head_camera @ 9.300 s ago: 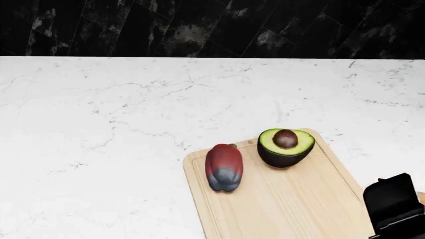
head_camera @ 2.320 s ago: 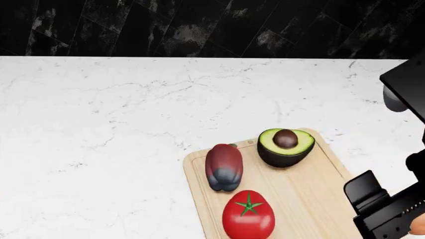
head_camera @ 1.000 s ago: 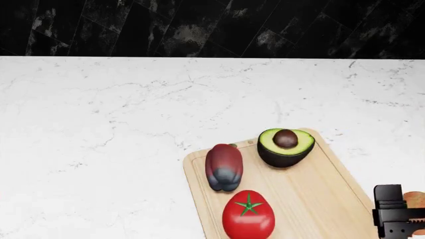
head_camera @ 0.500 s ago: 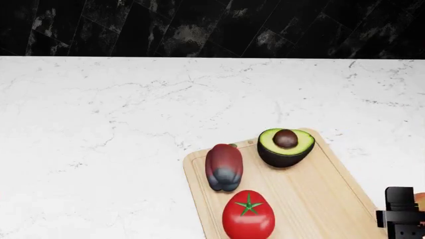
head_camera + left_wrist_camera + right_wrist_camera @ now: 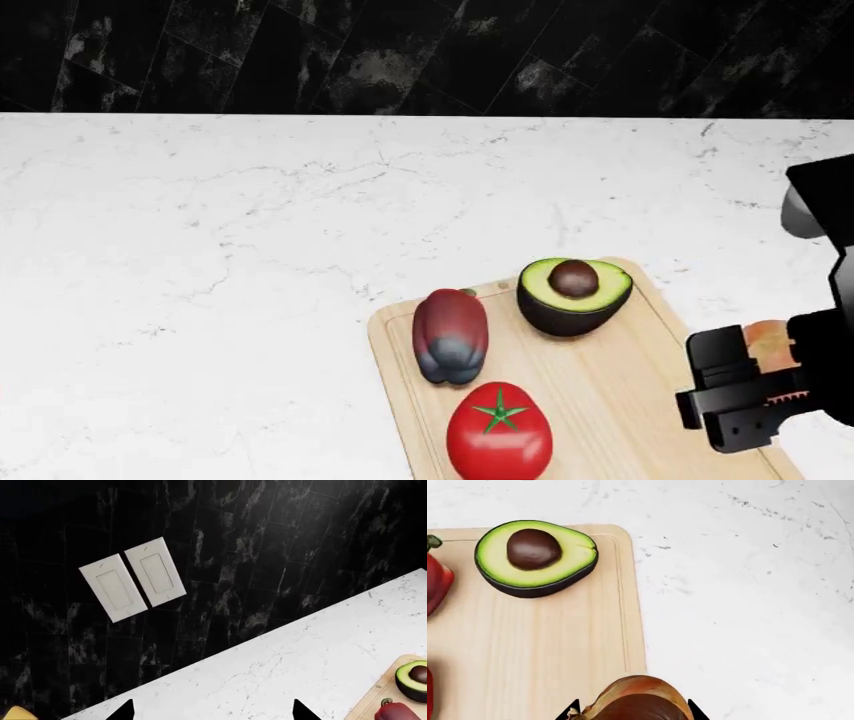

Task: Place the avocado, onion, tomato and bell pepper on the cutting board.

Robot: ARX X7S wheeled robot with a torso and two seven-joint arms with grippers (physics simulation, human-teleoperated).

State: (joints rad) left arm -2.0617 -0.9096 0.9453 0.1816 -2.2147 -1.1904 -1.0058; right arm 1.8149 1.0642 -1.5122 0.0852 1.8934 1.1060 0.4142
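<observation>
1. Since the white marble tabletop (image 5: 240,250) has wide bare space all around, the only care needed is over the large pale wooden cutting board with rounded corners and a groove along its edge (image 5: 607,385), which lies at the near right of it and has free wood along its right half
2. On that board rest the elongated dark red bell pepper with a greyish-blue end (image 5: 450,336), the halved avocado with yellow-green flesh and a brown pit (image 5: 574,293) and the glossy bright red tomato with a green calyx (image 5: 499,432); judging by this, three of four are placed
3. With the right hand (image 5: 747,385) clenched on the small golden-brown papery onion (image 5: 635,700), which hangs above the board's right edge, the step is the set-down: carry it inward past the groove, clear of the avocado, lower until it touches wood, then release gently so it does not roll off
4. Of the left hand (image 5: 210,714) only two dark tips show, spread apart and empty, away from the work
</observation>
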